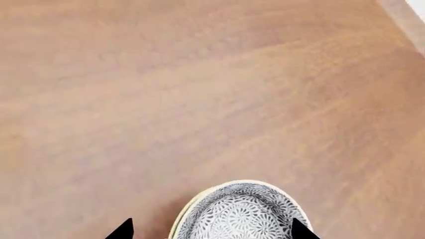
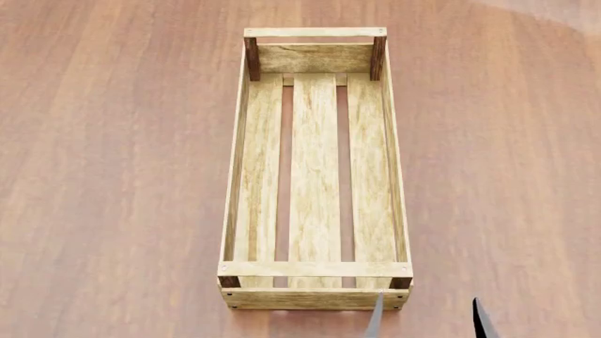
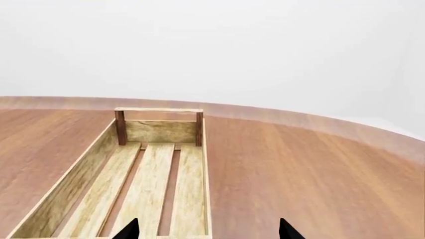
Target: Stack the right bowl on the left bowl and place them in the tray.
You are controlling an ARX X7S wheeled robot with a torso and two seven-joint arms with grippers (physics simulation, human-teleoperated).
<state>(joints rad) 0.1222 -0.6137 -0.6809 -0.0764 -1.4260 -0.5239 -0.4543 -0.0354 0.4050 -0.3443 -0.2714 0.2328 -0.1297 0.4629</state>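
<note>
The tray [image 2: 317, 169] lay empty, lengthwise on the tabletop [image 2: 112, 176], free to receive the stack. The right gripper [image 2: 429, 320] hovered just off its near right corner, fingers spread, holding nothing. The left gripper [image 1: 211, 233] poised over a patterned bowl [image 1: 240, 214], fingers released, apparently lining up a grasp. Nothing blocked the way.

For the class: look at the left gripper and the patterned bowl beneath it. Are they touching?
Cannot tell. In the left wrist view the left gripper straddles the bowl, one fingertip clear of it, the other overlapping its rim, with no visible contact or gap.
</note>
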